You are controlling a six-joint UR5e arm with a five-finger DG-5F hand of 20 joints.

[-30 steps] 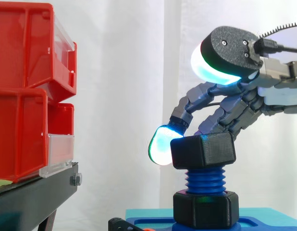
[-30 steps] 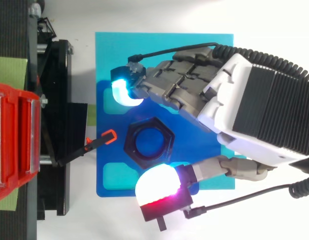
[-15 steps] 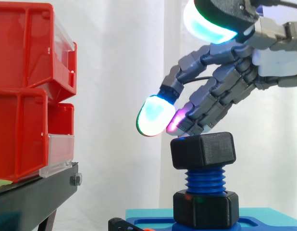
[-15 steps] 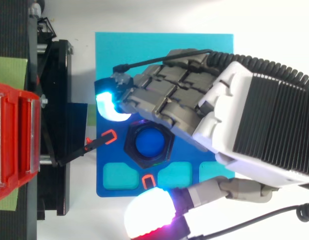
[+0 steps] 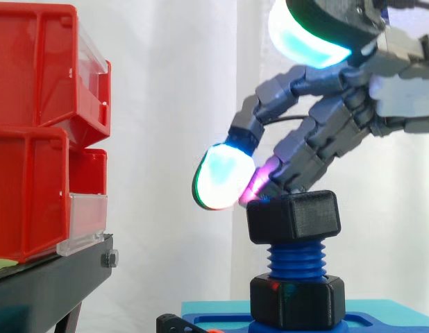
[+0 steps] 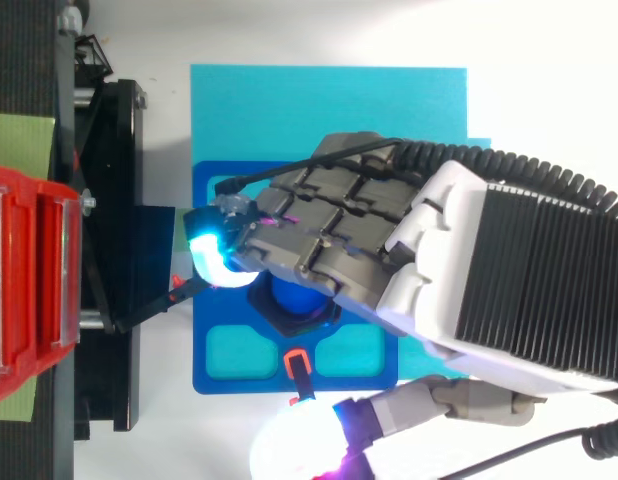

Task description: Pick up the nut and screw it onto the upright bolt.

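Sitting atop the bolt, above a lower nut, the nut seems started on the thread. The hand grips nothing, its thumb spread wide. One fingertip touches the nut's top edge, probably to spin it down.

Robot hand hides part of nut.

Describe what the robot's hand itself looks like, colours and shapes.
The hand has a white shell with a black ribbed panel on its back and grey, blocky segmented fingers. Its fingertips are thick rounded pads glowing white and cyan with green edges; one glows magenta.
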